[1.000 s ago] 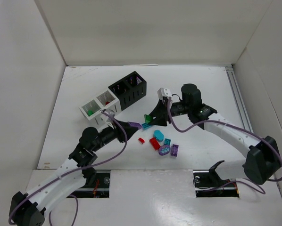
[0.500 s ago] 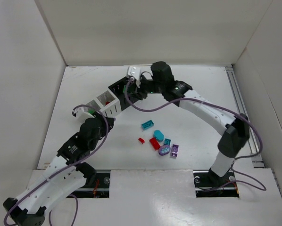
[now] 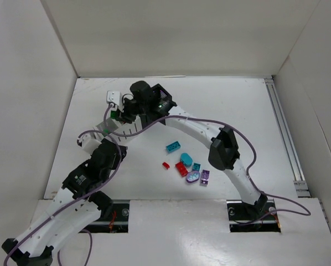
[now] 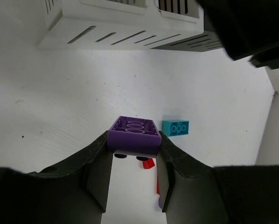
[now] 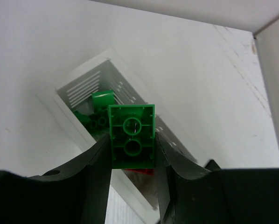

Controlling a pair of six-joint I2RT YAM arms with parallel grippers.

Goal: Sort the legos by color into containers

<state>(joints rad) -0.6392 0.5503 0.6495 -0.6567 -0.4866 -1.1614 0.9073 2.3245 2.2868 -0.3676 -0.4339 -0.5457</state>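
- Your right gripper [image 5: 132, 148] is clenched on a green brick [image 5: 132, 135], one finger on each long side, with the brick's hollow underside facing the wrist camera.
- That green brick hangs over the end compartment of the white container [image 5: 83, 84], where other green legos [image 5: 102, 100] lie; it is held above them, not dropped in.
- A bit of red shows in the neighbouring compartment, just below the brick.
- From overhead you see the right arm stretched across to the far left of the desk [image 3: 237, 111], its wrist over the white container [image 3: 127, 128].
- Your left gripper [image 4: 133, 142] is grasping a purple brick [image 4: 133, 135], underside up, held above the desk on the near side of the white container's slotted wall; the black container [image 4: 191, 44] adjoins it.
- Loose on the desk, well apart from the containers, you have a teal brick [image 3: 173, 147], a small red piece [image 3: 166, 165], a teal oval [image 3: 186, 157], a red brick [image 3: 181, 169], a small teal brick [image 3: 196, 166], a lavender oval [image 3: 193, 177] and, just beside that oval, a loose purple brick [image 3: 205, 177].
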